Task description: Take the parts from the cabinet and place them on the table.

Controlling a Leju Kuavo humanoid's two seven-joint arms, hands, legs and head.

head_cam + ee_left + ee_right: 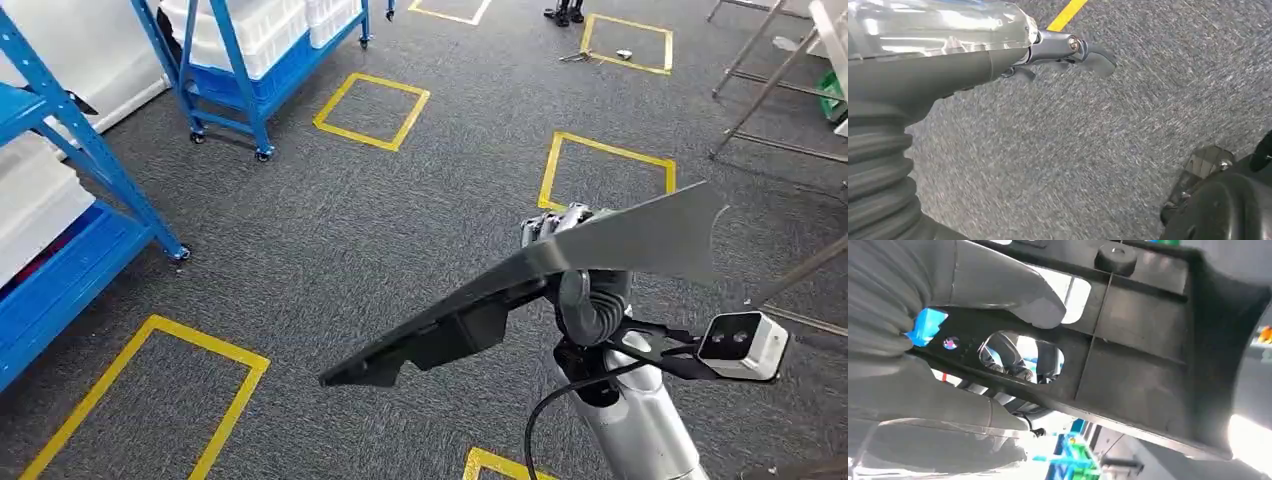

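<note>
Rising from the lower right of the head view, the silver right arm is bent so that its right hand (572, 236) is raised at centre right of the frame. A long, flat dark plastic part (520, 285) is gripped there, held tilted over the grey carpet (330, 230), its pale end high at right, its dark end low toward centre. In the right wrist view, the thumb (1013, 295) is pressed on the part's ribbed underside. The left hand (1068, 52) is seen over carpet, nothing held, fingers open. Blue racks (90, 200) stand at upper left.
</note>
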